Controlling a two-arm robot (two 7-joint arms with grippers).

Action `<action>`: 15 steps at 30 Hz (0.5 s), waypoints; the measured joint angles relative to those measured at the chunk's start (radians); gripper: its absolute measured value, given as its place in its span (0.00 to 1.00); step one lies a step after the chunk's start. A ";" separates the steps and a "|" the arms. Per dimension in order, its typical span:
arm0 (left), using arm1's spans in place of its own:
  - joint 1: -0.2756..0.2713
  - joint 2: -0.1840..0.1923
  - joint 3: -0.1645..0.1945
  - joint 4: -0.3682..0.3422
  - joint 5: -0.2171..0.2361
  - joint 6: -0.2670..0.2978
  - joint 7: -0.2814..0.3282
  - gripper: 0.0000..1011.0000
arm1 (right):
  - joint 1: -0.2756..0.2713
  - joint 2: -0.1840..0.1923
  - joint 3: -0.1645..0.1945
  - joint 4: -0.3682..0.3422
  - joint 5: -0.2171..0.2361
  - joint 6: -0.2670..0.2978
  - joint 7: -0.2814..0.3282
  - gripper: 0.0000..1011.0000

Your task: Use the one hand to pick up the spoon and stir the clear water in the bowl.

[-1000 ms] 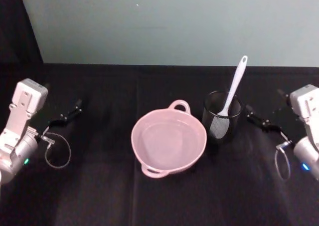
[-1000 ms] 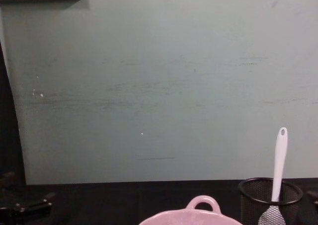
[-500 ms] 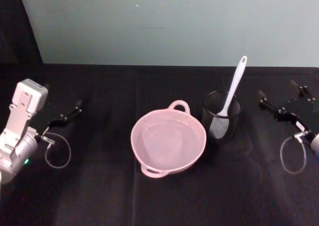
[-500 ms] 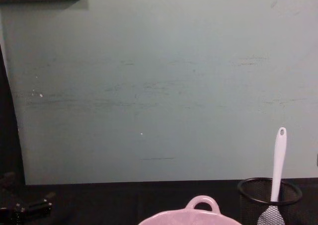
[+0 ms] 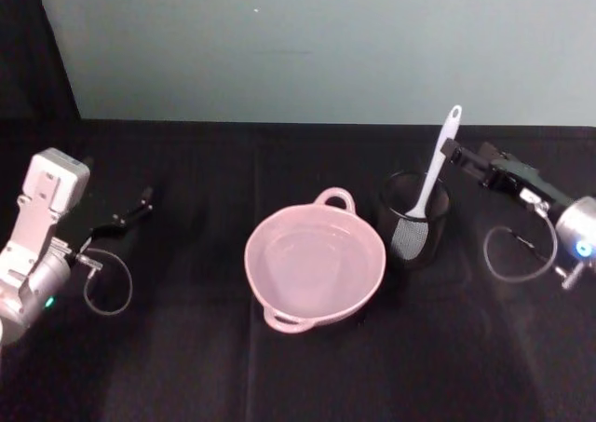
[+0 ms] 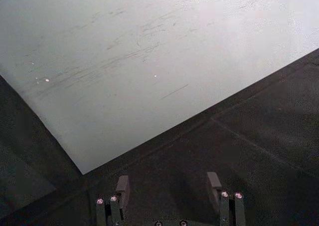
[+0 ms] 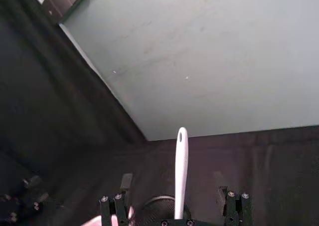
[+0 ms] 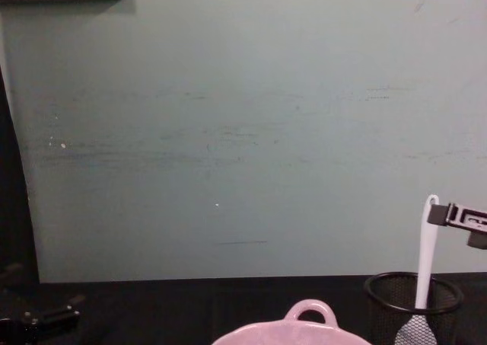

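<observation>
The white spoon (image 5: 436, 161) stands tilted in a black wire-mesh cup (image 5: 414, 219), handle end up. Just left of the cup sits the pale pink bowl (image 5: 315, 268) holding clear water, its looped handle (image 5: 336, 198) toward the wall. My right gripper (image 5: 466, 153) is open at the level of the spoon's upper handle, right beside it. In the right wrist view the spoon (image 7: 181, 178) rises between the spread fingers (image 7: 124, 184), apart from both. In the chest view one fingertip (image 8: 447, 213) reaches the top of the spoon (image 8: 426, 250). My left gripper (image 5: 123, 219) is parked open at the far left.
A black cloth (image 5: 186, 347) covers the table, and a pale green wall (image 5: 317, 40) stands behind it. Cable loops (image 5: 107, 292) hang by both wrists. The mesh cup (image 8: 415, 299) and the bowl's handle (image 8: 310, 313) show low in the chest view.
My right arm has swung in from the right edge toward the spoon, bringing its open fingers up to the handle. The left arm, bowl, cup and spoon have not moved.
</observation>
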 joint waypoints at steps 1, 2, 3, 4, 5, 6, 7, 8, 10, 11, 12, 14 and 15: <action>0.000 0.000 0.000 0.000 0.000 0.000 0.000 1.00 | 0.013 -0.005 -0.001 0.016 0.014 0.013 0.006 0.99; 0.000 0.000 0.000 0.000 0.000 0.000 0.000 1.00 | 0.037 -0.014 -0.003 0.046 0.041 0.038 0.019 0.99; 0.000 0.000 0.000 0.000 0.000 0.000 0.000 1.00 | 0.046 -0.018 -0.004 0.058 0.050 0.046 0.022 0.99; 0.000 0.000 0.000 0.000 0.000 0.000 0.000 1.00 | 0.067 -0.028 -0.005 0.084 0.074 0.069 0.028 0.99; 0.000 0.000 0.000 0.000 0.000 0.000 0.000 1.00 | 0.076 -0.032 -0.005 0.096 0.087 0.080 0.030 0.99; 0.000 0.000 0.000 0.000 0.000 0.000 0.000 1.00 | 0.085 -0.037 -0.005 0.110 0.099 0.091 0.034 0.99; 0.000 0.000 0.000 0.000 0.000 0.000 0.000 1.00 | 0.104 -0.046 -0.006 0.135 0.120 0.108 0.041 0.99; 0.000 0.000 0.000 0.000 0.000 0.000 0.000 1.00 | 0.111 -0.050 -0.007 0.146 0.128 0.114 0.045 0.99; 0.000 0.000 0.000 0.000 0.000 0.000 0.000 1.00 | 0.127 -0.057 -0.011 0.169 0.141 0.122 0.054 0.99; 0.000 0.000 0.000 0.000 0.000 0.000 0.000 1.00 | 0.141 -0.061 -0.015 0.191 0.150 0.124 0.066 0.99; 0.000 0.000 0.000 0.000 0.000 0.000 0.000 1.00 | 0.148 -0.063 -0.017 0.201 0.154 0.124 0.074 0.99; 0.000 0.000 0.000 0.000 0.000 0.000 0.000 1.00 | 0.160 -0.066 -0.022 0.222 0.161 0.123 0.089 0.99; 0.000 0.000 0.000 0.000 0.000 0.000 0.000 1.00 | 0.171 -0.067 -0.028 0.239 0.165 0.121 0.108 0.99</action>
